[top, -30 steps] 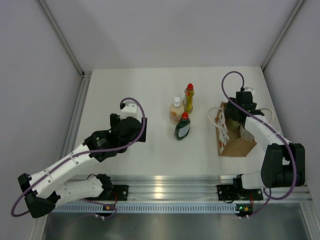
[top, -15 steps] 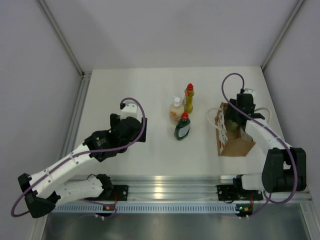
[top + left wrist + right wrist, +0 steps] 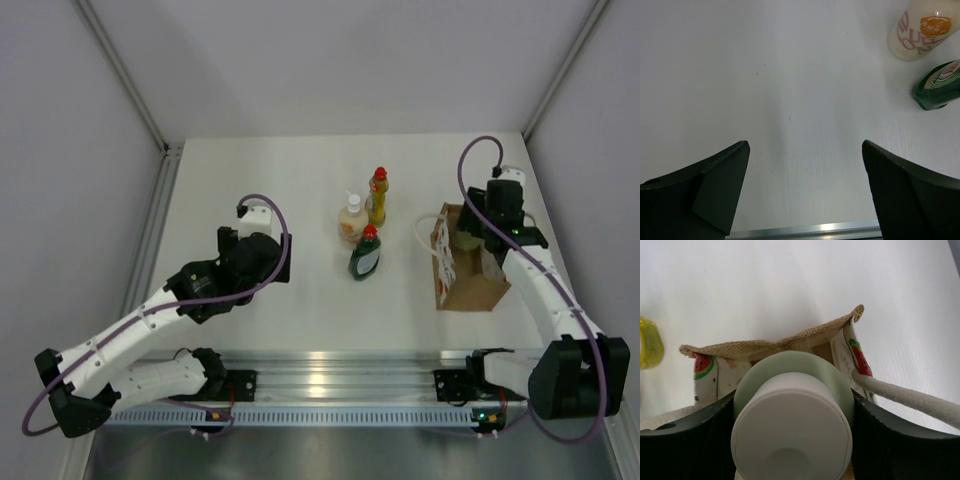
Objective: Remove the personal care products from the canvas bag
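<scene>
Right gripper (image 3: 792,450) grasps the white-capped bottle (image 3: 790,395) at the canvas bag's (image 3: 465,280) open top, right side. Left gripper (image 3: 804,150) hangs released above the table (image 3: 300,180).

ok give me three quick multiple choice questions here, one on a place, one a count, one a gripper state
1. Where on the table does the canvas bag stand?
A) left side
B) right side
C) far edge, middle

2. How many bottles stand outside the bag?
A) three
B) one
C) five

3. What is the right gripper doing?
A) open over bare table
B) shut on a bag handle
C) shut on the white-capped bottle

1 B: the bag stands right of the bottles.
2 A: cream pump bottle, yellow bottle and green bottle stand mid-table.
3 C: its fingers press both sides of the bottle over the bag's mouth.
</scene>
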